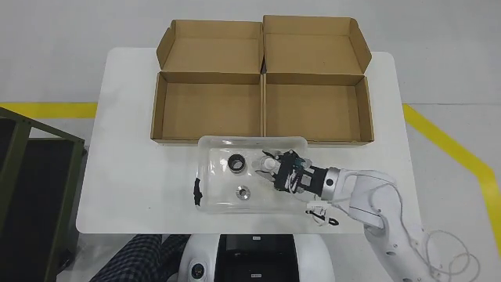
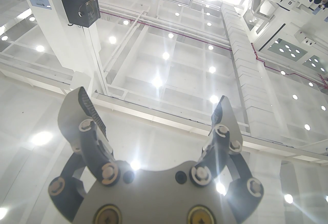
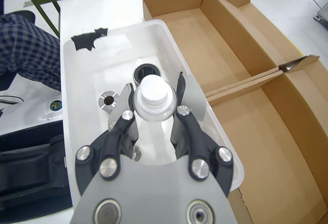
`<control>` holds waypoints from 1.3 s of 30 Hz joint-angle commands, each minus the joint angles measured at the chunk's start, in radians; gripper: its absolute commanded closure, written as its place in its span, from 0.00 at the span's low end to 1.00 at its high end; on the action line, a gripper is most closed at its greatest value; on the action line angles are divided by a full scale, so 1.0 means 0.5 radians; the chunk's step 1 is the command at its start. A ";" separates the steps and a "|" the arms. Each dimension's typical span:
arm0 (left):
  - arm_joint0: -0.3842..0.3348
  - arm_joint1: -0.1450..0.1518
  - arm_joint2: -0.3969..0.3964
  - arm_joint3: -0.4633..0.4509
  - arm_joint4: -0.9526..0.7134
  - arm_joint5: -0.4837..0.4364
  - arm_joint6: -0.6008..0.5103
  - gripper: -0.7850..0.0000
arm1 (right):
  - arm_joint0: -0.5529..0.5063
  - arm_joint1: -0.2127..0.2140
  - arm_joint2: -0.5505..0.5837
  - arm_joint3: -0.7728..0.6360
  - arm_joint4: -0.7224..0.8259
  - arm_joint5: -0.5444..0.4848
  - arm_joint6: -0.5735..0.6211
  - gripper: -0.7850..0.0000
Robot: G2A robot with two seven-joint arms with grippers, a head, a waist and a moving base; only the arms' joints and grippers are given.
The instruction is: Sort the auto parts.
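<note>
White table [image 1: 125, 172] fills the middle of the top view. At its far edge, toward 12 o'clock, the first cardboard box [image 1: 207, 110] and the second cardboard box [image 1: 313, 110] stand side by side, touching, with their lids folded back. Just beside them, at 6 o'clock, lies a clear plastic bin [image 1: 205, 142] with a scrap of black tape [image 1: 196, 192] on its 9 o'clock end.

The right gripper [image 1: 274, 169] comes in from 4 o'clock and is above the bin. Its jaws are about half closed and clamp a white-capped bottle from both sides, the ribbed fingertips [image 3: 180, 84] pressed against the bottle's wide clear collar. The bottle is round. Its axis seems to run across the fingers, with the cap facing the wrist camera, though from this angle I cannot fix the tilt. It appears to be well above the bin floor.

On the bin floor, a black ring [image 1: 236, 162] lies flat at 9 o'clock from the held bottle, bore up. A silver cone-shaped part [image 1: 245, 193] with a dark centre hole sits at 7 o'clock, apart from both.

The left gripper [image 2: 153, 117] points up at the ceiling [image 2: 164, 56], jaws spread wide and holding nothing.
</note>
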 commanded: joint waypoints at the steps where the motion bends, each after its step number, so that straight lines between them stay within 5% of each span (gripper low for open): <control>1: 0.000 0.000 0.000 0.000 0.000 0.000 0.000 0.00 | -0.006 0.005 0.025 -0.027 0.030 -0.028 -0.080 1.00; 18: 0.000 0.000 0.000 0.000 0.000 0.000 0.000 0.00 | -0.046 0.021 0.271 -0.193 0.419 -0.051 -0.755 1.00; 39: 0.000 0.000 0.000 0.000 0.000 0.000 0.000 0.00 | -0.112 0.026 0.389 -0.268 0.539 0.040 -0.923 1.00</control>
